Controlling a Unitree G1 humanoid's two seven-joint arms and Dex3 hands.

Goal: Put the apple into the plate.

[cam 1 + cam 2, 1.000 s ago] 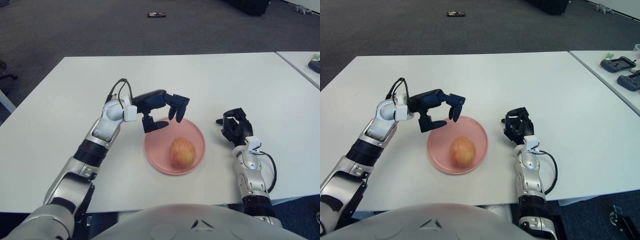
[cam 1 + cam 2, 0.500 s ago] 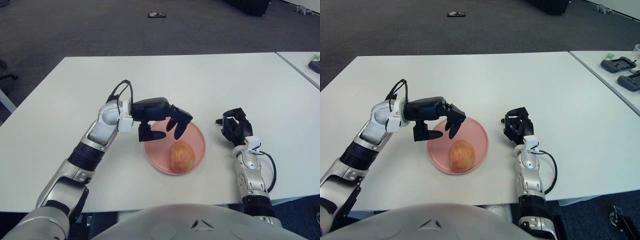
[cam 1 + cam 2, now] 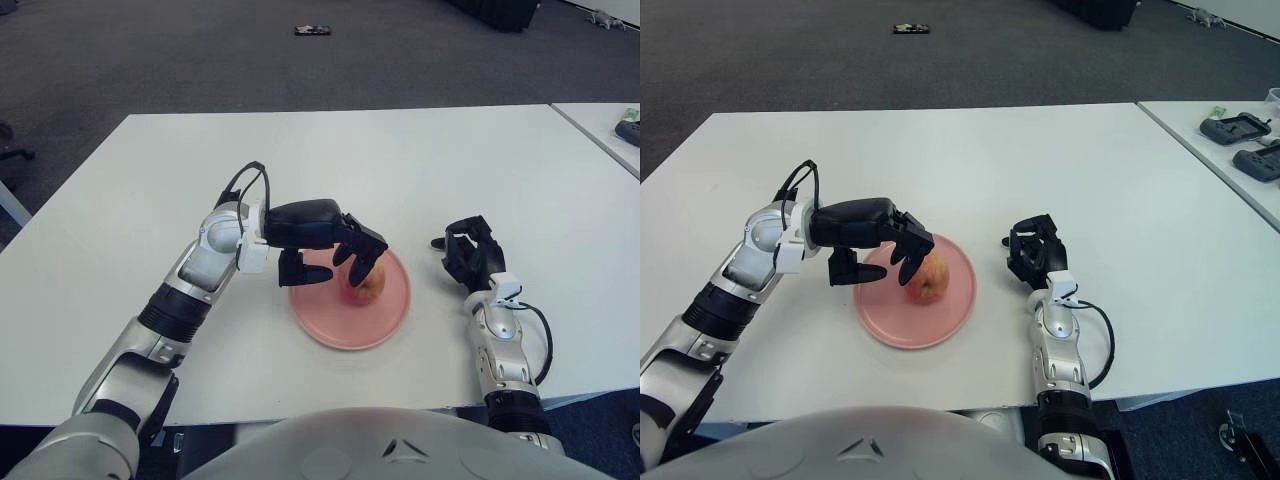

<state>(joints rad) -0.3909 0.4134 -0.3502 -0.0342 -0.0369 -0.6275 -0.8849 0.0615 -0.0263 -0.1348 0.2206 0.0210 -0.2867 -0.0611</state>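
Now, left hand (image 3: 335,250): I am seeing it reaching in from my left over the far-left part of the plate, palm facing down, with its dark fingers (image 3: 361,262) draped over the top and left side of the apple. The thumb is sticking out lower left, above the plate's left rim. I cannot tell whether the fingers are actually gripping the fruit or only touching it.
Apple (image 3: 929,279): it is sitting inside the plate, slightly toward the back-right of the dish, partly hidden under the fingers; its yellow-red skin is showing on the right side.
Plate (image 3: 385,320): pink, round and shallow, it is lying flat on the table in front of me, between my two hands.
Right hand (image 3: 470,251): it is showing just right of the plate, apart from its rim, with fingers curling loosely upward and holding nothing.
Table (image 3: 400,160): white and broad, it is carrying the plate.
Floor (image 3: 790,50): dark carpet is showing beyond the table's far edge.
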